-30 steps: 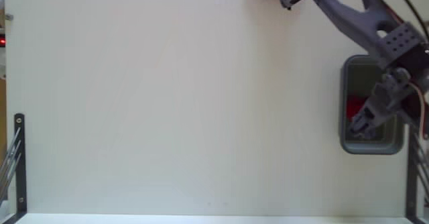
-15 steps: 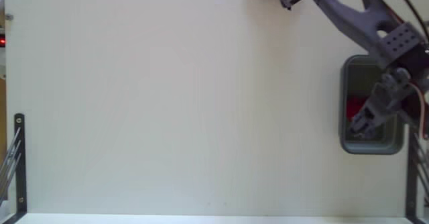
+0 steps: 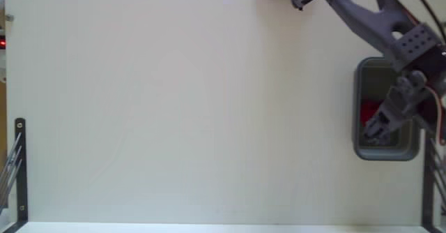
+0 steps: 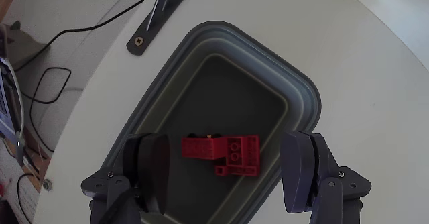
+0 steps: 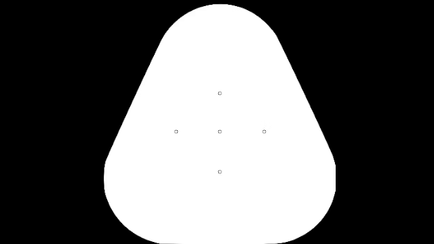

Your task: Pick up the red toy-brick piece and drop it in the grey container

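Tool [image 4: 228, 167] — grey two-finger end of the arm — hung above the grey rectangular plastic container [image 4: 305, 96], its jaws spread wide in the wrist view, one finger [image 4: 153, 167] at lower left of that view and the other at lower right. Nothing was held between them. The small bright red plastic toy-brick piece [image 4: 226, 155], lumpy in outline with studs showing, lay on the darker greenish-grey floor of the container, between the two fingers as the wrist camera saw it but touching neither; it sat toward the near part of the floor, up against one long side wall.

Fixed view agreed: tool [image 3: 380, 127] over the container [image 3: 359, 86] at the right edge of the pale bench [image 3: 181, 107], a patch of red [image 3: 367, 110] showing inside the container just beside the tool. Grey arm links reached in from the top right. A dark metal bracket [image 3: 19, 167] stood at the bench's left edge, well apart from everything.

Judgement: the drop step looked finished — the piece was in the container and free of the tool. What remained, as I read it, was the retreat: lift the open tool straight up clear of the thick rim, without clipping the wall or nudging the piece.
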